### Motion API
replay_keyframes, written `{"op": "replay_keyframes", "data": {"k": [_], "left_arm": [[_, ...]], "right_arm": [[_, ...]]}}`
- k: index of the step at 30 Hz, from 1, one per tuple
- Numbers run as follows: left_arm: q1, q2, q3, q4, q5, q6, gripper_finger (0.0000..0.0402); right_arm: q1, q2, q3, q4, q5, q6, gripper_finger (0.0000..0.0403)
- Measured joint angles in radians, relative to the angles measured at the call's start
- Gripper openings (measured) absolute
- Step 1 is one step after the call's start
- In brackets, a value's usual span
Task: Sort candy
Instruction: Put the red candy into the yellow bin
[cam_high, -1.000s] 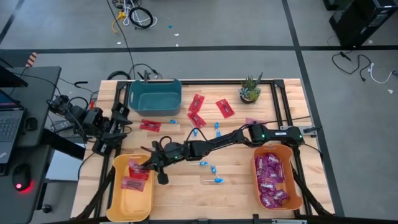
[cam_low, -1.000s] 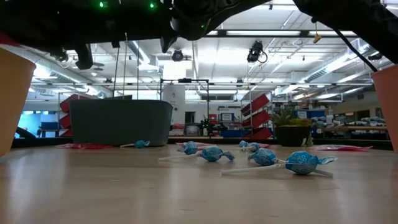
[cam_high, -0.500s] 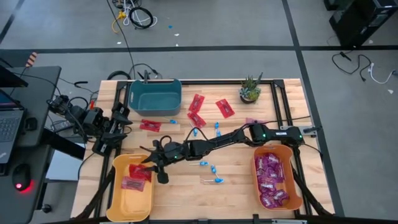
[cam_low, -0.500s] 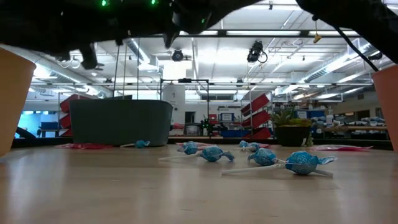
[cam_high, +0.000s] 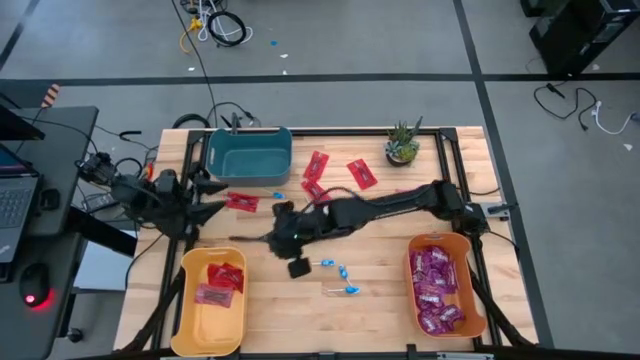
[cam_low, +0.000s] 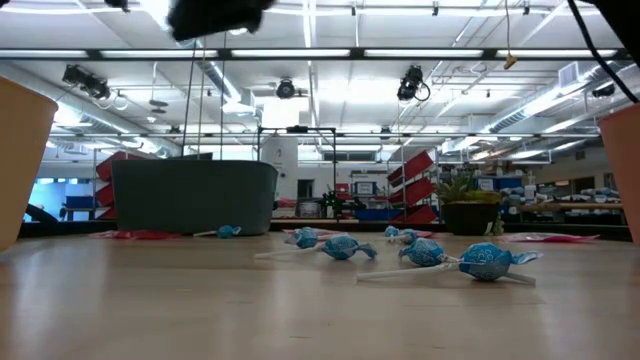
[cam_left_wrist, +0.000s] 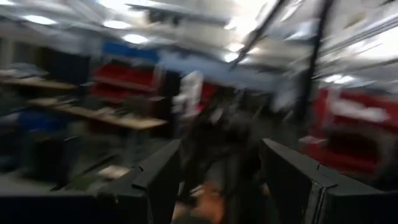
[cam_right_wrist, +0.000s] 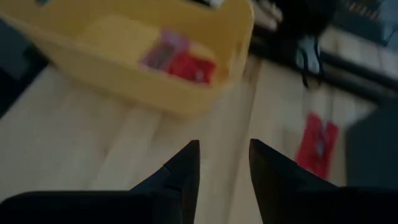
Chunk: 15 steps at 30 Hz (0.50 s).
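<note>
Pretty even, bright overhead light on the table (cam_high: 380, 290) from above, shadows soft; low view is backlit by ceiling strip lights (cam_low: 430, 52), some glare up top; left wrist view is heavily motion-smeared; right wrist view is soft too, yellow bin (cam_right_wrist: 205, 93) blurry, near fingers dark.

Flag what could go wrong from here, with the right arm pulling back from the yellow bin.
1. The right gripper, open and empty, passes close to the left gripper by the teal bin; the arms could clash.
2. Blue lollipops lie loose under the right arm; a low sweep could roll them away.
3. A red packet lies beside the left gripper and could be nudged.
</note>
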Motion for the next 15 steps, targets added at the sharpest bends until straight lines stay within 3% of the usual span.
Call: {"op": "replay_keyframes", "data": {"k": [4, 15], "left_arm": [[0.000, 0.014, 0.000, -0.074, -0.090, 0.000, 0.0218], [0.002, 0.115, 0.000, -0.214, -0.066, -0.045, 0.0218]], "right_arm": [[-0.053, -0.055, -0.001, -0.150, -0.032, -0.010, 0.0121], [-0.195, -0.180, -0.002, -0.468, -0.060, -0.145, 0.0120]]}}
